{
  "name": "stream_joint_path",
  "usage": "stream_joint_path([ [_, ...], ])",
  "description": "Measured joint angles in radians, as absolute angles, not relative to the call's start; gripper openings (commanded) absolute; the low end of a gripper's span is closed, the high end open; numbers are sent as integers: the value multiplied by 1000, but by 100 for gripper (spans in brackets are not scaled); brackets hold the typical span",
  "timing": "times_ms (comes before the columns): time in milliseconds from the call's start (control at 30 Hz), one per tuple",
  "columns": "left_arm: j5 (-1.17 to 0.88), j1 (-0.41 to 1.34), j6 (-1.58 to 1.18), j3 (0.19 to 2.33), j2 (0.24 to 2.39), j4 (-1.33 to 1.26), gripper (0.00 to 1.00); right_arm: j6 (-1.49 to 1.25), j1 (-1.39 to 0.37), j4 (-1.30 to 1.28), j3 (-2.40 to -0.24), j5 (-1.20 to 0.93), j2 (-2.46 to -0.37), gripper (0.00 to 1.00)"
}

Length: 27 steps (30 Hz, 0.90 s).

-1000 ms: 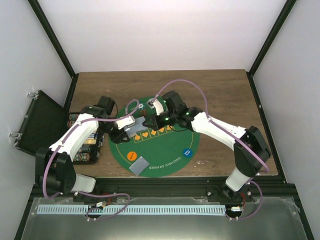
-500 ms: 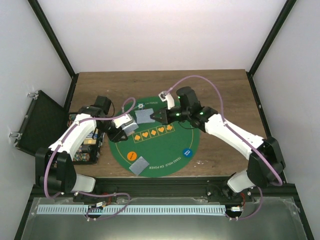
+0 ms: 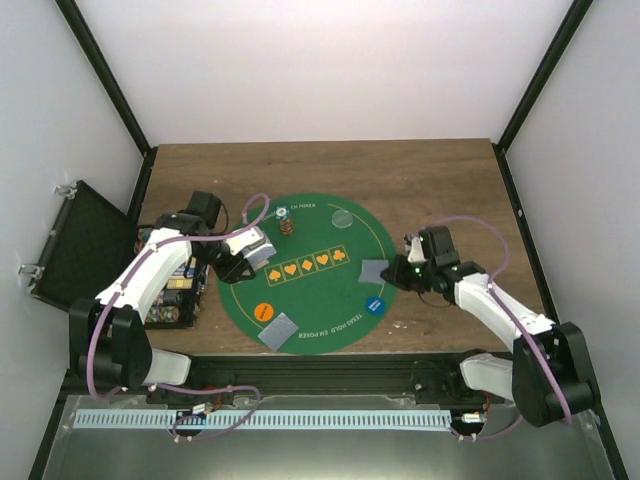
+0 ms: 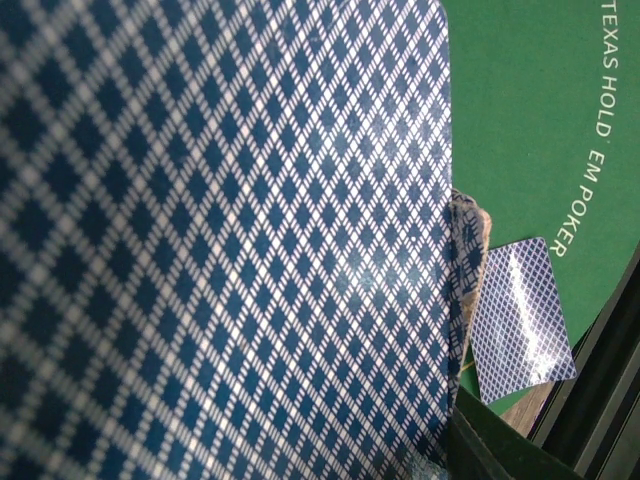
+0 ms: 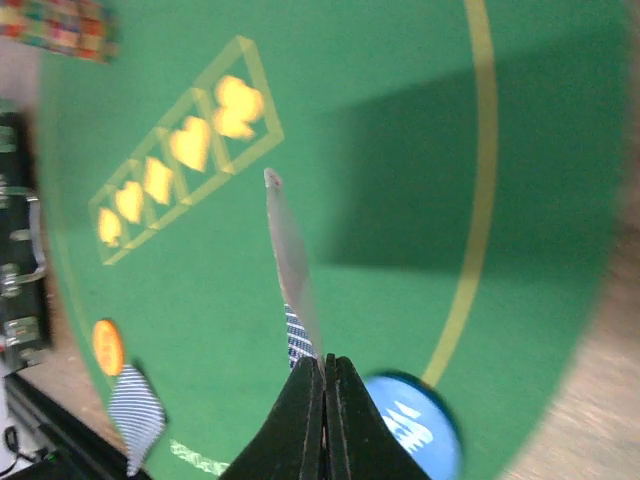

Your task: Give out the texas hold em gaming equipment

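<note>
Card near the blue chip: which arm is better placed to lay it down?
Right. The right pincer is shut on the card, over the mat beside the blue chip. The left pincer is across the mat, gripping the deck.

**Blue lattice over green**

You are seeing the card (image 4: 220,240) showing a blue-and-white diamond lattice. The mat (image 3: 330,295) is showing green, with yellow suit symbols (image 3: 308,264) and white lettering (image 4: 598,90). The orange disc (image 3: 264,311) and blue disc (image 3: 375,305) are standing out; the tabletop (image 3: 420,180) is showing brown woodgrain.
</note>
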<state>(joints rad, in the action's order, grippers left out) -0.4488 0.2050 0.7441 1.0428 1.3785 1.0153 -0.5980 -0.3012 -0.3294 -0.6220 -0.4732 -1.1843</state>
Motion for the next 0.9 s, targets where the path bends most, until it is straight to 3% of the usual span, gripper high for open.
stream_joint_path([
  [667,-450,204,740,1032,1357,1023,47,-774,-206,-231,-411,-400,-1174,1],
  [733,-450,204,740,1032,1356,1025,47,-790,-205,-237,-396,-385,-1148,11],
  [833,-450,204,741,1032,1356,1028,47,-820,-204,-249,-390,-356,-1104,53],
  [900,-450,204,741,1032,1356,1032,47,-833,-202,-257,-390,-333,-1072,73],
])
